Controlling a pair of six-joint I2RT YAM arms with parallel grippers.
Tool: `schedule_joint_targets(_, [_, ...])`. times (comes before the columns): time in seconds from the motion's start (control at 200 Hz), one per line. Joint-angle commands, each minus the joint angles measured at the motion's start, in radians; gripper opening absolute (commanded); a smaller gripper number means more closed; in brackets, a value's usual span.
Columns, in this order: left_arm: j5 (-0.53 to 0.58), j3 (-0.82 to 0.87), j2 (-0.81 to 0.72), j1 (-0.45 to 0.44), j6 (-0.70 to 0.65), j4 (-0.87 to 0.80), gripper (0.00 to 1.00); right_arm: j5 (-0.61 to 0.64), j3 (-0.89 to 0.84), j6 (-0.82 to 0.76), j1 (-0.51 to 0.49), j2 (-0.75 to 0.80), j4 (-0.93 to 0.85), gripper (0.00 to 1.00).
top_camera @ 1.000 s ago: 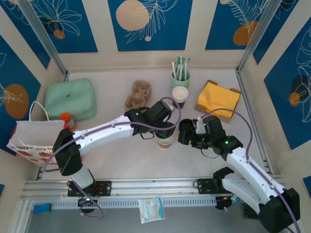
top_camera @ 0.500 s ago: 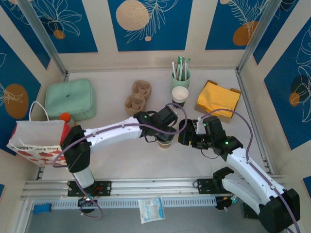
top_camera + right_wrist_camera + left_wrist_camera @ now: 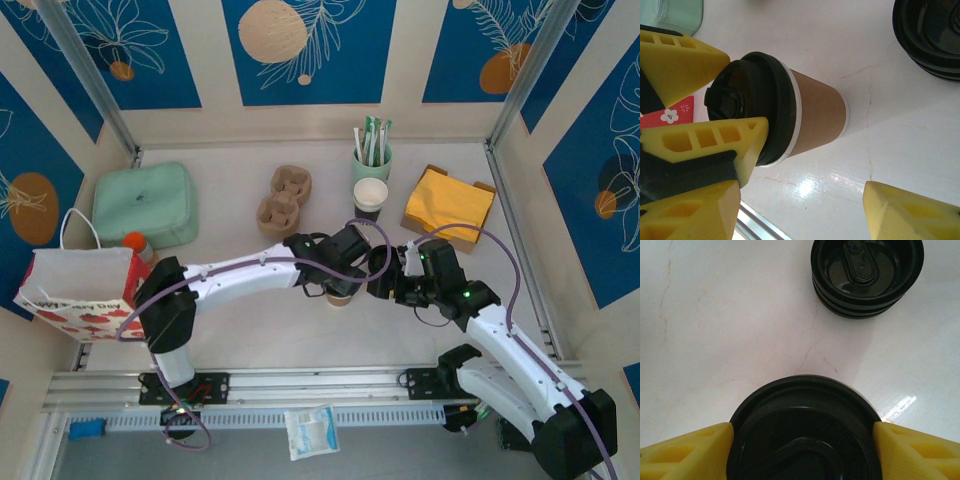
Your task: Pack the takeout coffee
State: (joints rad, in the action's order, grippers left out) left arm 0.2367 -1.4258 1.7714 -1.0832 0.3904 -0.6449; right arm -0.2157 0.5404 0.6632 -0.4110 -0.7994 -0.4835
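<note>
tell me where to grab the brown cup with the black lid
Grip the brown cup on its bare paper wall below the black lid, coming from the side. It stands upright, and the wider lid rim above would likely stop it slipping. The left gripper pinches the lid itself.

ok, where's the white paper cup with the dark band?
Top view, back of the table: the white paper cup stands just in front of the pale green cup of sticks, left of the yellow napkins.

on my pale marbled table (image 3: 250, 322) i see a mint pouch (image 3: 145, 203), cardboard cup carrier (image 3: 283, 198), green stick cup (image 3: 371, 160), white paper cup (image 3: 370, 196), yellow napkin box (image 3: 448, 205), lidded brown cup (image 3: 810, 117), black lids (image 3: 867, 277).
</note>
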Motion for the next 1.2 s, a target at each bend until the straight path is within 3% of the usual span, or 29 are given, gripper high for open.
schedule_joint_targets(0.0, [0.006, -0.035, 0.021, -0.016, -0.004, -0.010, 0.71, -0.008, -0.003, -0.017, 0.006, 0.012, -0.001, 0.66])
schedule_joint_targets(0.87, [-0.011, -0.167, -0.032, 0.014, 0.000, -0.049, 0.94, 0.004, 0.064, -0.028, 0.011, 0.062, -0.107, 0.69])
schedule_joint_targets(1.005, [-0.065, -0.092, -0.098, 0.071, 0.056, 0.007, 1.00, 0.005, 0.112, -0.036, 0.009, 0.008, -0.159, 0.68])
schedule_joint_targets(1.195, [-0.135, 0.091, -0.231, 0.160, 0.111, 0.102, 0.99, 0.034, 0.201, -0.065, -0.005, -0.113, -0.214, 0.67])
